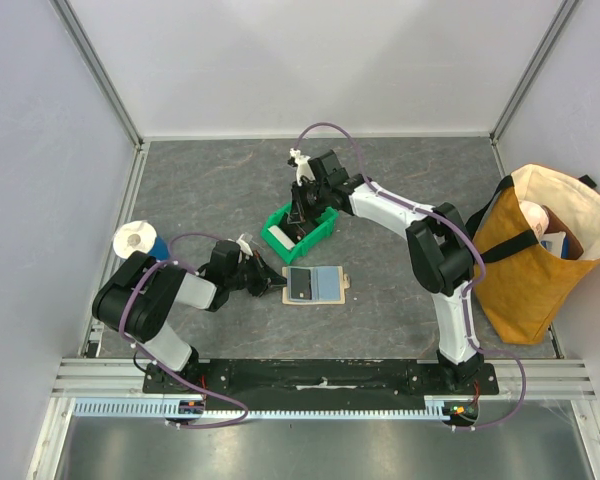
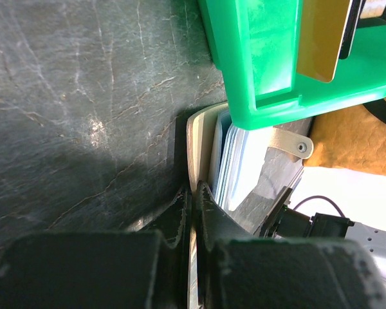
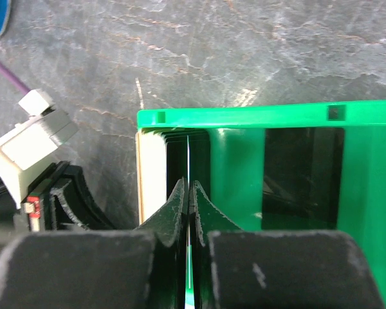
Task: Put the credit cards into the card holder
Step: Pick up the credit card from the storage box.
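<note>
1. Left gripper (image 2: 194,193) is clamped tight on the left edge of the card holder (image 2: 198,148), which lies open mid-table.
2. Right gripper (image 3: 188,193) pinches a card (image 3: 188,154) standing on edge in the green bin (image 3: 244,117), just far of the holder.
3. Lift the card straight up to clear the bin wall, with the holder pinned.

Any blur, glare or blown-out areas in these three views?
Top external: evenly lit, sharp. Left wrist: left fingers blurred, sheen on the table, lower right blown white. Right wrist: right fingers blurred, green bin sharp.
</note>
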Robot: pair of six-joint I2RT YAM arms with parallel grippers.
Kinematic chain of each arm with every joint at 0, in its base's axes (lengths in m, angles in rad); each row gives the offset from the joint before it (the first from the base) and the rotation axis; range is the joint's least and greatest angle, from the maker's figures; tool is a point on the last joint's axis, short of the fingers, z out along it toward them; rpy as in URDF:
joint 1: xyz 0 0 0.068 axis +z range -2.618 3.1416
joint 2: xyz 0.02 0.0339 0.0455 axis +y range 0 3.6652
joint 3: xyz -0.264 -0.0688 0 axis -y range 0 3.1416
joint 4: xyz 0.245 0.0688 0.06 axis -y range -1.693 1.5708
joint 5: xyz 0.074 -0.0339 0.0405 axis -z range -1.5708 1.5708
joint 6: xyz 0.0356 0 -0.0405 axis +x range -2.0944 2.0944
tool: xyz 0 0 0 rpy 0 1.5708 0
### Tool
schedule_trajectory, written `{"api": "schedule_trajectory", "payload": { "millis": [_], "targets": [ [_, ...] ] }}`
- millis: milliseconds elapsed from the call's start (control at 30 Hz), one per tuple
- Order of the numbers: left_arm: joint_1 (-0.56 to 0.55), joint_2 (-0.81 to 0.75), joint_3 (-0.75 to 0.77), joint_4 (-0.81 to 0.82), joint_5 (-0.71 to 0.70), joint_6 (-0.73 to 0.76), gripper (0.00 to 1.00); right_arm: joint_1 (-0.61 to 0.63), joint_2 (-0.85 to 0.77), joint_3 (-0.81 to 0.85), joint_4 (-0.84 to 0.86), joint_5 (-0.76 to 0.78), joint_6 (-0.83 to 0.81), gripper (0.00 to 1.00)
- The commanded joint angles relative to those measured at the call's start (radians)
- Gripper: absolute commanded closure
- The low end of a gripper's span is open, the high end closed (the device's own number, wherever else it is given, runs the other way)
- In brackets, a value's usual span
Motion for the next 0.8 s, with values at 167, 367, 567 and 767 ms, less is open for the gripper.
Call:
{"api": "schedule_trajectory", "payload": {
  "millis": [167, 367, 567, 767],
  "targets": [
    [0.005, 0.046, -0.037, -0.167, -0.144, 0.09, 0.98, 0.013, -0.139, -0.035, 0.061, 0.263, -0.028, 1.0],
    [0.003, 0.038, -0.046, -0.158, -0.136, 0.091, 0.98, 0.014, -0.322, -0.105, 0.076, 0.458, -0.042, 1.0],
    [0.003, 0.023, -0.06, -0.16, -0.118, 0.11, 0.98, 0.011, -0.544, -0.321, -0.009, 0.639, -0.024, 1.0],
    [0.005, 0.01, -0.065, -0.166, -0.107, 0.125, 0.98, 0.011, -0.681, -0.579, -0.051, 0.699, 0.056, 1.0]
  ]
}}
